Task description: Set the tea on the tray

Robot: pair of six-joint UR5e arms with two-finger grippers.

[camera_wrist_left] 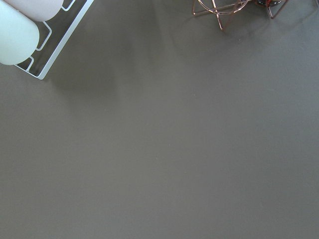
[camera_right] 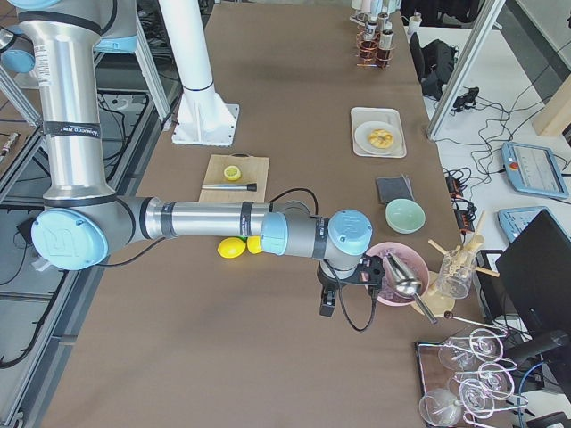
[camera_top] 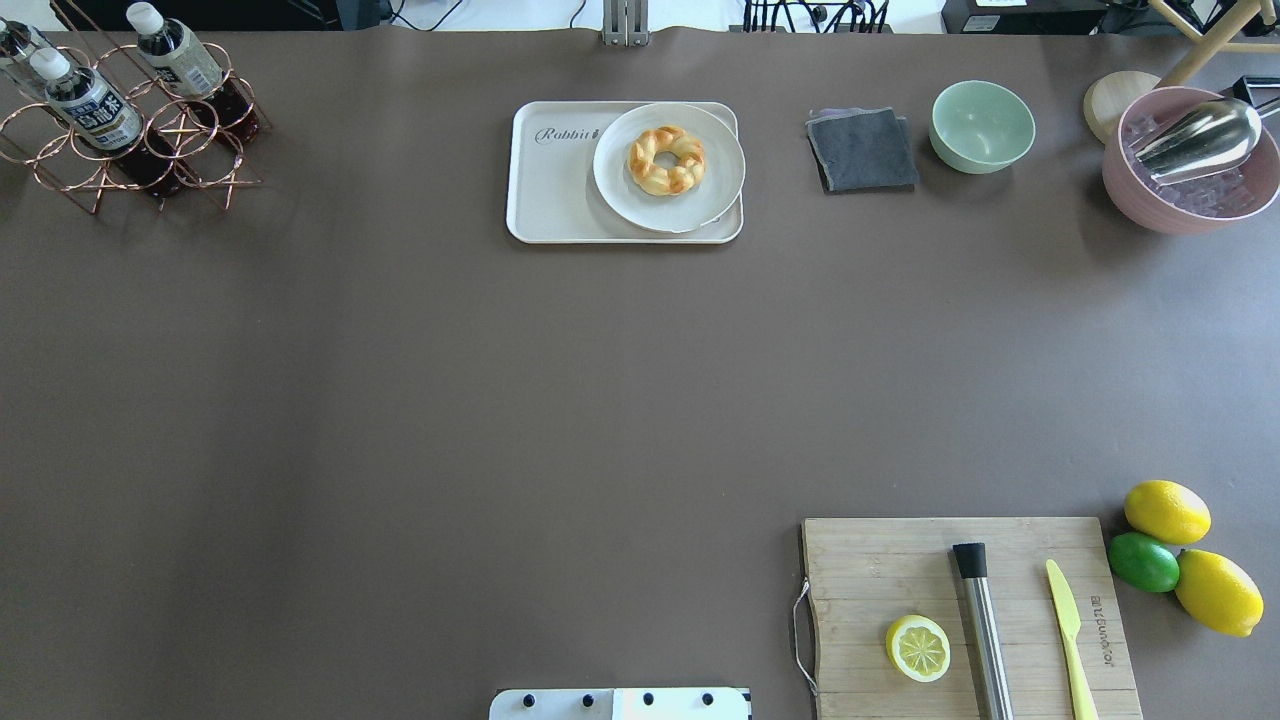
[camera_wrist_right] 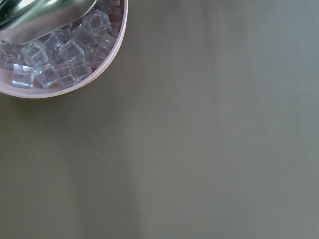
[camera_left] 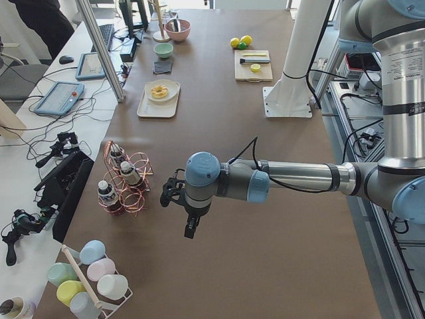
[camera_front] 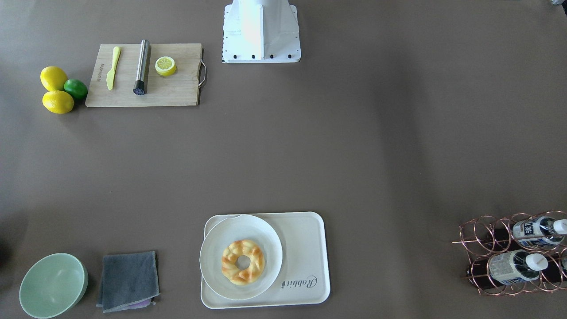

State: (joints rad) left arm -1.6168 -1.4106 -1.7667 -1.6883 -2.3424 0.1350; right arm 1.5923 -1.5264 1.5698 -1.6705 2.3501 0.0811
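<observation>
Several tea bottles (camera_top: 92, 108) with white caps lie in a copper wire rack (camera_top: 150, 170) at the table's far left corner; they also show in the front view (camera_front: 514, 266). The cream tray (camera_top: 548, 185) marked "Rabbit" sits at the far middle, and its left part is bare. It also shows in the front view (camera_front: 308, 248). My left gripper (camera_left: 190, 227) shows only in the left side view, hanging above the table beside the rack; I cannot tell if it is open. My right gripper (camera_right: 327, 303) shows only in the right side view, near a pink bowl; I cannot tell its state.
A round white plate (camera_top: 715, 195) with a ring pastry (camera_top: 666, 159) fills the tray's right part. A grey cloth (camera_top: 862, 150), a green bowl (camera_top: 982, 126) and a pink bowl of ice (camera_top: 1190, 165) stand along the far edge. A cutting board (camera_top: 880, 570) with citrus beside it lies near right.
</observation>
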